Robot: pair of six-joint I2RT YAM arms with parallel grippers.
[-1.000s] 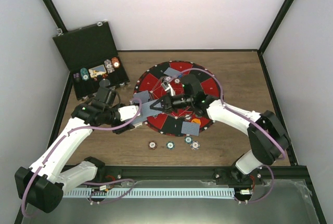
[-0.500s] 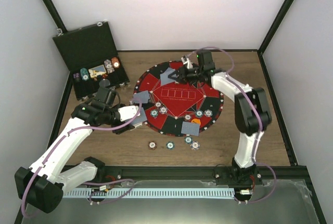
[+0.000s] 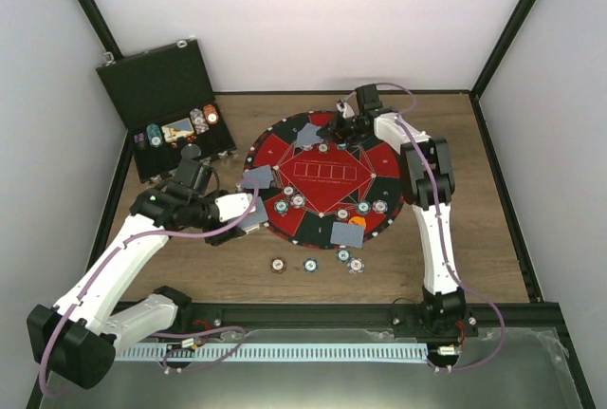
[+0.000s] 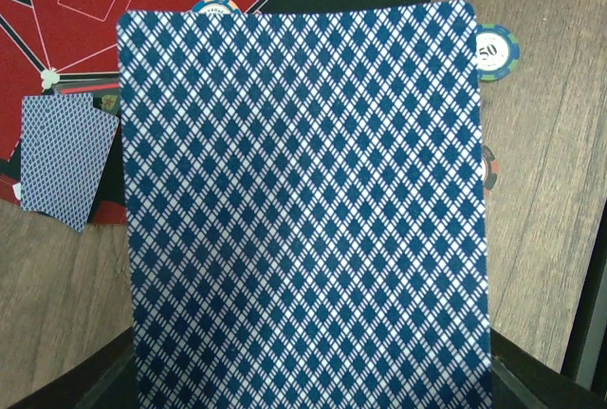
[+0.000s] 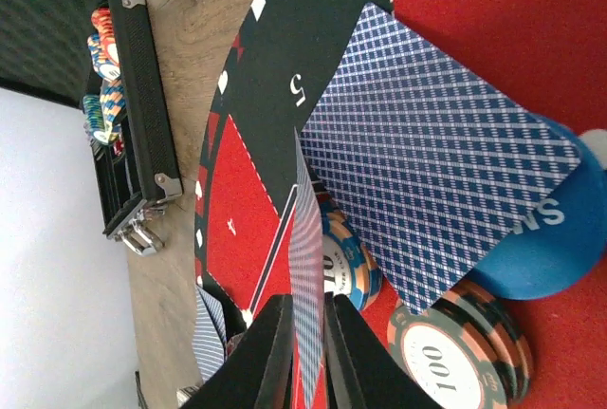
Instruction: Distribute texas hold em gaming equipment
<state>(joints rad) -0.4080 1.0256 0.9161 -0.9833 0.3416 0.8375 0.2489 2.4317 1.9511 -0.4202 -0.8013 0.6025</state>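
My left gripper (image 3: 241,212) hovers at the mat's left edge, shut on blue-diamond-backed playing cards (image 4: 303,210) that fill the left wrist view and hide its fingers. My right gripper (image 5: 305,312) reaches over the mat's far rim (image 3: 334,130), shut on one playing card (image 5: 305,238) held on edge. Below it lie another card (image 5: 427,200), a blue marker disc (image 5: 541,238), a brown 100 chip (image 5: 455,362) and a blue 10 chip (image 5: 349,262). Several more chips (image 3: 297,201) and cards (image 3: 347,231) lie on the mat.
The round red-and-black mat (image 3: 327,167) fills the table's middle. The open black case (image 3: 166,96) with chips stands at the back left. Several chips (image 3: 310,264) lie on the wood in front of the mat. A 50 chip (image 4: 494,51) lies near the held cards.
My right arm has swung from the mat's middle to its far rim, carrying a card. The left arm and its cards have not moved.
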